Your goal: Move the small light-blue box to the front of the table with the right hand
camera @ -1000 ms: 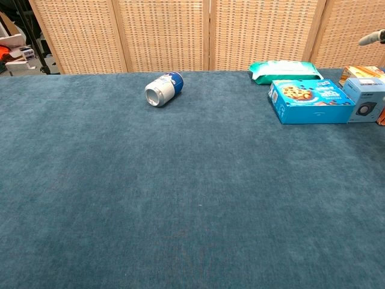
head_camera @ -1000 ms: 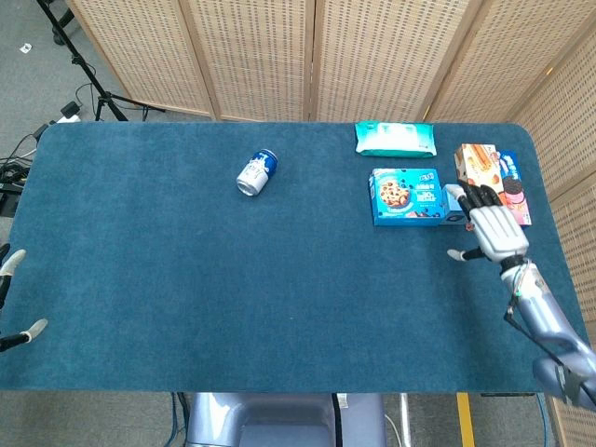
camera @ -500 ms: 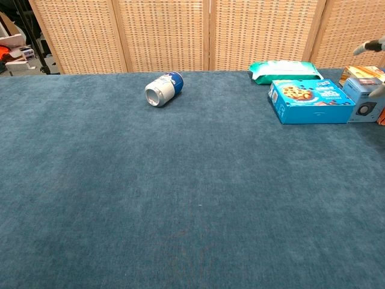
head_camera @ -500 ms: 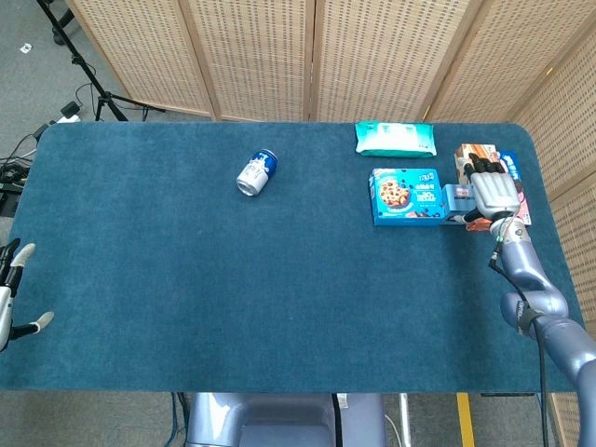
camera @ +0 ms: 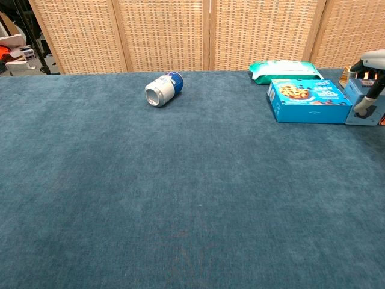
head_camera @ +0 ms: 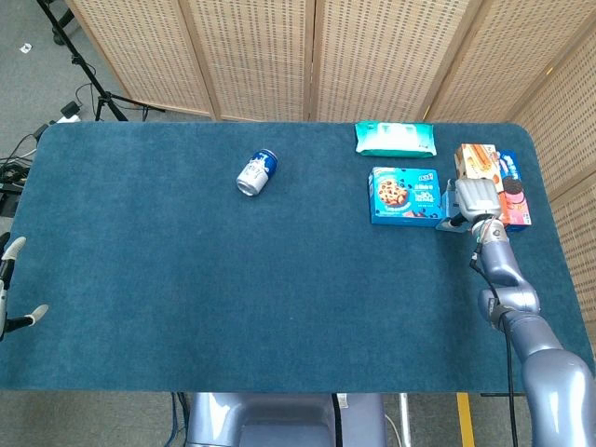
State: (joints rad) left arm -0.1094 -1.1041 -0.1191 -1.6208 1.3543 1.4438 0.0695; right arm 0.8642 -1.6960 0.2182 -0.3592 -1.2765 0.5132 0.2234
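The right hand [head_camera: 475, 198] now sits on top of the small light-blue box [camera: 363, 102], at the right of the head view; a second ago it hung lower in the frame, short of the box, and it has travelled up and settled over it. From the chest view a dark thumb comes down across the box's front face while the pale back of the hand caps the top, so the fingers look wrapped over the box, though whether they truly squeeze it I cannot tell from here. The box itself stands on the blue table [head_camera: 186, 279] just beside the right edge of the cookie box [head_camera: 405, 196], with the orange snack box [head_camera: 479, 162] close behind it. The cookie box seems nudged a little leftward by the reach. To my eye the approach is done and the grasp is forming; lifting and carrying toward the front edge remains. The left hand [head_camera: 9, 293] waits at the lower left, fingers spread, holding nothing.
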